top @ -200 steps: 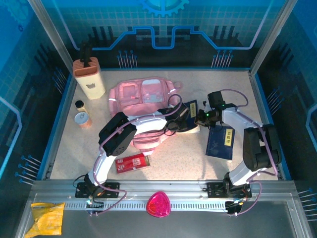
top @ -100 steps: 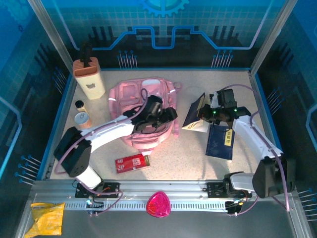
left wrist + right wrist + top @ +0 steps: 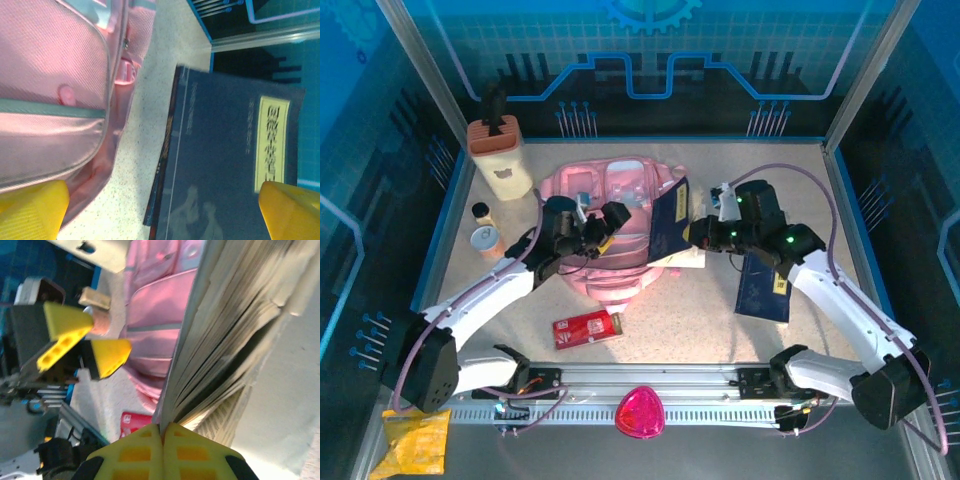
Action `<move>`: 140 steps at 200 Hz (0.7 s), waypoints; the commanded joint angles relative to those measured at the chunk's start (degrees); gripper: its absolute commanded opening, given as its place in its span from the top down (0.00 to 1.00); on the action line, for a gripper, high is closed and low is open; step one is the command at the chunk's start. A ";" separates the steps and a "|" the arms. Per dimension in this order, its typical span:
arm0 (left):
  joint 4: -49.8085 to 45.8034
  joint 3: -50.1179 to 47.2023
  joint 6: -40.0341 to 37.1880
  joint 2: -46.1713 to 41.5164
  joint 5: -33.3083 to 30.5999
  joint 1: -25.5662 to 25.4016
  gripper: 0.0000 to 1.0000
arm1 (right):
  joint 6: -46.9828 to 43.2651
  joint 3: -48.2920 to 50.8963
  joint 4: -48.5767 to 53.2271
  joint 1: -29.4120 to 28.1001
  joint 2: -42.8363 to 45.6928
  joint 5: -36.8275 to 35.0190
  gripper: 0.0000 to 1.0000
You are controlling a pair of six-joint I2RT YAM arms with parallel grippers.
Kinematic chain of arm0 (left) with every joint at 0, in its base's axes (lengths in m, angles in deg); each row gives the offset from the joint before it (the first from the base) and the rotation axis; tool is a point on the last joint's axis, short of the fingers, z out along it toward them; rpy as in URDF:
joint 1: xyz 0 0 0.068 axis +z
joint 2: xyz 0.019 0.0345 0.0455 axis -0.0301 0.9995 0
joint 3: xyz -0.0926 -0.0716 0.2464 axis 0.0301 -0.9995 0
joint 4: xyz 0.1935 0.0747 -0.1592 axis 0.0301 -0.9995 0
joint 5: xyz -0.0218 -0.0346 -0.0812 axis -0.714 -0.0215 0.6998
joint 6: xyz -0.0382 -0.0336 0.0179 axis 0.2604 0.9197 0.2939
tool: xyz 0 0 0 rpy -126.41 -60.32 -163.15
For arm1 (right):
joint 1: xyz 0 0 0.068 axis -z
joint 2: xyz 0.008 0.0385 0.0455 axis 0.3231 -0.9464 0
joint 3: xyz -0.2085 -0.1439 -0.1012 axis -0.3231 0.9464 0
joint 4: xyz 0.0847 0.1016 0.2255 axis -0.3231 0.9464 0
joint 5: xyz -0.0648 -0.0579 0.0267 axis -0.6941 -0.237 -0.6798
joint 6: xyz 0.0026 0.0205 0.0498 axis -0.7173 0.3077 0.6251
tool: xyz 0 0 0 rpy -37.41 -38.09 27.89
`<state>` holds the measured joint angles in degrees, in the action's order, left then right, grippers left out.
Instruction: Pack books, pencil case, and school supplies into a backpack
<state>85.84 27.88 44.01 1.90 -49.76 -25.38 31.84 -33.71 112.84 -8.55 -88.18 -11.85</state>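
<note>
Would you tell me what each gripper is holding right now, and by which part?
The right gripper pinches the navy book by its edge; the left gripper, open, holds nothing.

The backpack (image 3: pixel 620 282) is showing soft pink with pale mint trim; the book (image 3: pixel 220 165) is showing dark navy — its cover label cream with dark characters. The pencil case (image 3: pixel 587 328) is glowing red on the speckled beige counter (image 3: pixel 690 325).

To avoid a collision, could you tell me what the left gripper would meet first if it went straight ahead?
Probably the navy book that the right gripper holds up; the left gripper faces its cover, open, though depth is hard to judge.
</note>
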 commanded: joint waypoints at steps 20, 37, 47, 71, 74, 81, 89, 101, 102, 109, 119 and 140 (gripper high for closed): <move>11.77 -5.50 6.90 0.98 8.82 6.02 0.01 | 3.75 -3.50 -9.74 -4.87 -4.13 5.01 1.00; 13.64 -5.11 7.54 2.23 9.42 6.18 0.01 | 5.01 -4.46 -12.42 -7.35 -5.78 4.88 1.00; 15.35 -4.57 8.26 3.26 10.11 6.17 0.01 | 6.53 -4.12 -15.13 -8.35 -6.69 5.58 1.00; 22.73 -4.89 11.44 4.13 11.68 6.43 0.09 | 9.99 -2.78 -17.73 -9.20 -8.95 6.36 1.00; 22.83 -4.75 11.43 3.98 11.81 6.48 0.10 | 9.96 -2.55 -17.55 -9.25 -9.09 6.26 1.00; 22.54 -4.40 11.19 3.51 11.83 6.56 0.12 | 9.94 -1.91 -17.58 -9.25 -9.40 5.89 1.00; 21.89 -4.03 10.78 2.74 11.76 6.69 0.17 | 10.00 -0.69 -18.00 -9.25 -9.24 5.37 1.00; 21.00 -3.96 10.47 1.33 11.46 6.95 0.24 | 10.23 0.89 -19.04 -9.25 -8.98 5.52 1.00; 21.00 -4.01 10.47 1.09 11.47 6.95 0.25 | 10.20 1.06 -19.07 -9.21 -8.98 5.53 1.00; 20.73 -4.02 10.11 -0.03 11.39 7.04 0.29 | 10.32 1.78 -19.05 -9.26 -8.77 5.20 1.00; 19.00 -3.81 9.12 -1.62 10.93 7.05 0.36 | 10.21 2.85 -19.10 -9.25 -8.38 4.39 1.00; 16.48 -3.78 7.66 -3.84 9.66 6.45 0.56 | 10.27 4.44 -20.20 -9.18 -8.12 4.18 1.00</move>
<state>102.12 23.03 53.01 2.36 -40.47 -18.30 41.65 -31.13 95.94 -17.20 -97.34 -7.98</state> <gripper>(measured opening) 0.534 0.061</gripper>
